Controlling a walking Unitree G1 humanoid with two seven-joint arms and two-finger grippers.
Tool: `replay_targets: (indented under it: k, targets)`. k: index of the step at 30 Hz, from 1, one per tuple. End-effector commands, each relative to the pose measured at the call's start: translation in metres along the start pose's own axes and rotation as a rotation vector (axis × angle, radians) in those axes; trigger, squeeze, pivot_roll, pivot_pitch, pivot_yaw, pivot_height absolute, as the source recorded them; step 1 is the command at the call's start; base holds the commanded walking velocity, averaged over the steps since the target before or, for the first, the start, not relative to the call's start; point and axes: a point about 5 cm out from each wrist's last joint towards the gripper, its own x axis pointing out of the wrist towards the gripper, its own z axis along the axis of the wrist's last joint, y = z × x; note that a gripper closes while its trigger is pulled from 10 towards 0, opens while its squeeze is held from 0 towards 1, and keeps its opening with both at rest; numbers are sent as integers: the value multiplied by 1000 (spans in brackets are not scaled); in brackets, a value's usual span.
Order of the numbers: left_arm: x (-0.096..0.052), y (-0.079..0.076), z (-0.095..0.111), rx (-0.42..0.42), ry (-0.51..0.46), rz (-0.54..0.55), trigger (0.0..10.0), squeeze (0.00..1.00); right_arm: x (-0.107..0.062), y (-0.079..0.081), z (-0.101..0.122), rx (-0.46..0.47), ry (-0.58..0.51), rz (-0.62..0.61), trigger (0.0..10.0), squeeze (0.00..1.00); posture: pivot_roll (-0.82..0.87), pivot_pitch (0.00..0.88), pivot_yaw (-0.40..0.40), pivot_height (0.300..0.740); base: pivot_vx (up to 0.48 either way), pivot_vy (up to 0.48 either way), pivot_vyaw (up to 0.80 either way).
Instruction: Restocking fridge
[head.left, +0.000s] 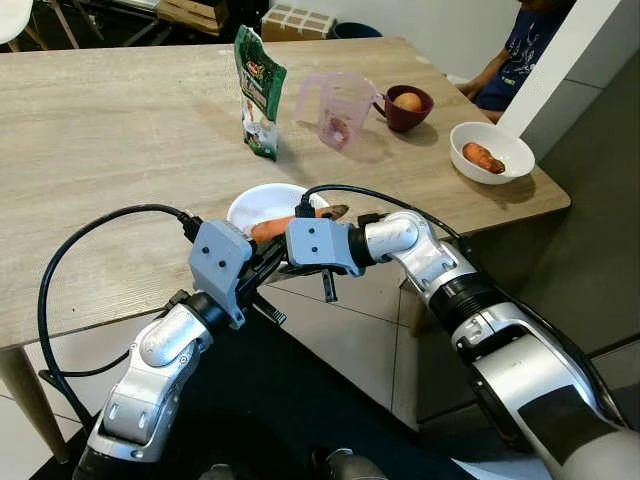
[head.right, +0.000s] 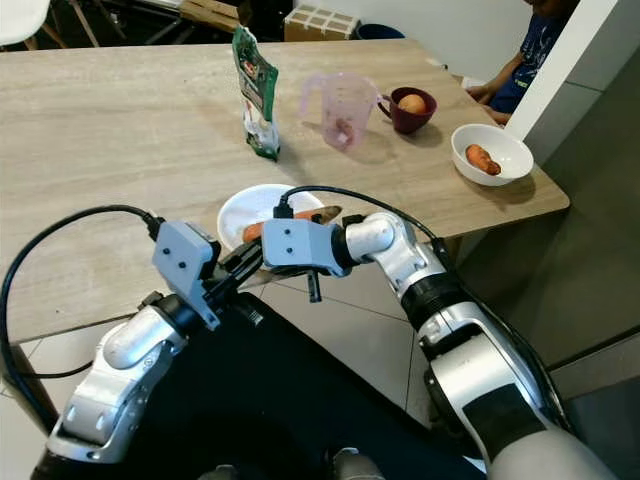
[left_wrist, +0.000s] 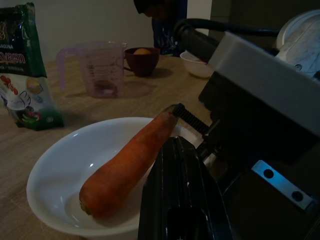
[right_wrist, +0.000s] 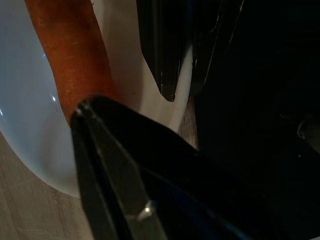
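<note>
1. Low in the centre of the left eye view: a white bowl (head.left: 262, 203) at the near edge of the wooden table (head.left: 120, 150), holding one carrot (head.left: 272, 227) that lies along it.
2. Just below the bowl, at its near rim: left gripper (head.left: 268, 262) and right gripper (head.left: 322, 262), both crowded together over the table edge.
3. In the left wrist view: carrot running from lower left up toward the centre, touching or just beside the black fingers (left_wrist: 177, 190); fingers look pressed close together, yet cannot tell whether shut on anything.
4. In the right wrist view: one black finger (right_wrist: 107, 165) lying across the carrot's end over the bowl rim; grip width cannot be told.
5. Upper centre of the left eye view: green snack bag (head.left: 258, 92) upright, clear measuring jug (head.left: 340, 108) beside it, dark red bowl (head.left: 405, 108) with an orange item.
6. Right side: second white bowl (head.left: 492, 152) holding another carrot (head.left: 483, 157).
7. Top right corner: a seated person (head.left: 520, 50).
</note>
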Motion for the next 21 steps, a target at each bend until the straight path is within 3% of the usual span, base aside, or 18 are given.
replay_targets:
  k: [1, 10, 21]
  targets:
    - [3, -6, -2, -8, -2, -20, 10000, 0, -2, 9, -13, 43, 31, 18, 0, 0, -30, 161, -137, 740, 0, 0, 0]
    - [6, -8, -3, -7, -3, -22, 10000, 0, -14, 3, -23, 39, 51, -127, 0, 0, -31, 159, -133, 740, 0, 0, 0]
    - [9, -10, -6, -11, 4, -47, 10000, 0, -42, 14, -53, 56, 145, -260, 0, 0, -43, 157, -110, 740, 0, 0, 0]
